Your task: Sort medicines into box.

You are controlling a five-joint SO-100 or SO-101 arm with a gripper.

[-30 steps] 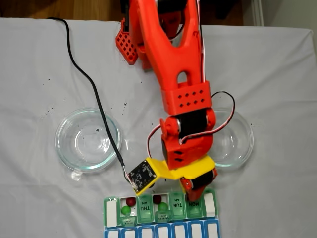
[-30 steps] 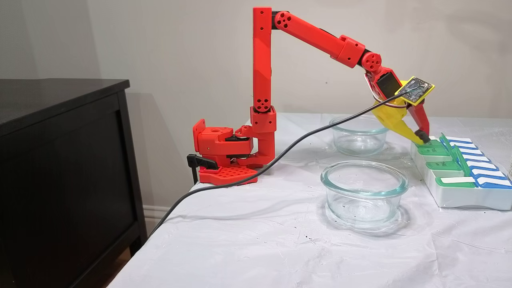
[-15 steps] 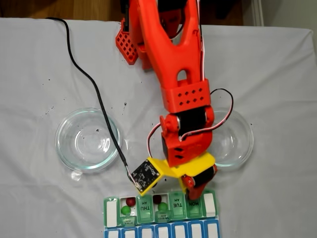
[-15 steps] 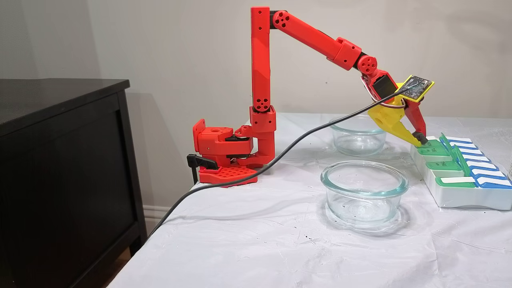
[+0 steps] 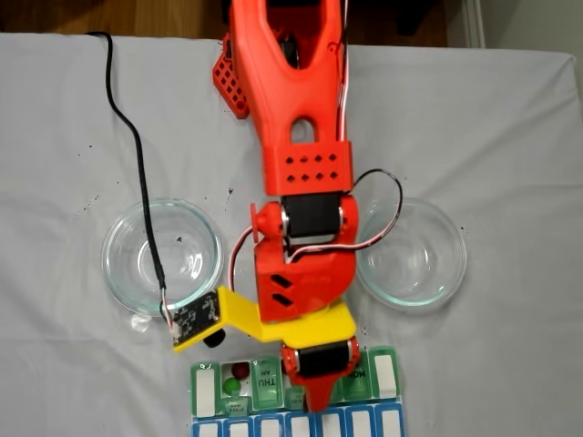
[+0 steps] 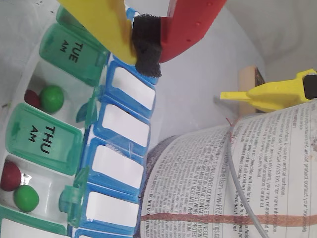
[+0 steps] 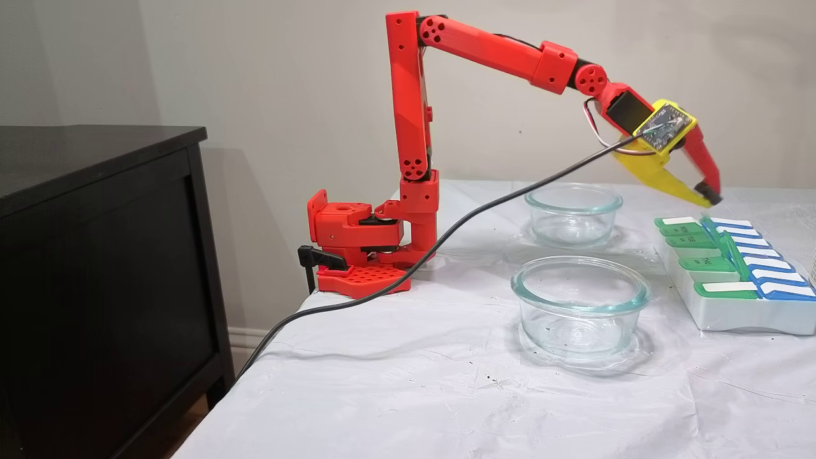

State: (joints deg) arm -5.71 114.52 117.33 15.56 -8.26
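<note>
The box (image 5: 386,375) lies at the table's near edge in a fixed view, a pill organizer with green day lids and a blue row (image 6: 119,166). In the wrist view two compartments stand open. One, between the TUE lid (image 6: 74,52) and the THU lid (image 6: 44,139), holds a green pill (image 6: 51,98) and a dark red pill (image 6: 30,98). The other holds a red pill (image 6: 10,176) and a green pill (image 6: 26,197). My gripper (image 6: 146,44) is shut, black pads pressed together with nothing seen between them. It hangs in the air over the box's blue row (image 7: 707,194).
Two clear glass bowls (image 5: 109,255) (image 5: 460,255) stand on the white cloth on either side of the arm. A black cable (image 5: 137,155) trails from the wrist camera across the left bowl. Printed paper (image 6: 237,178) and a yellow pointed part (image 6: 270,94) lie beyond the box.
The gripper has lifted off the green lids and moved outward over the blue row. In the top-down fixed view the wrist has swung left and turned. The pills have not moved.
</note>
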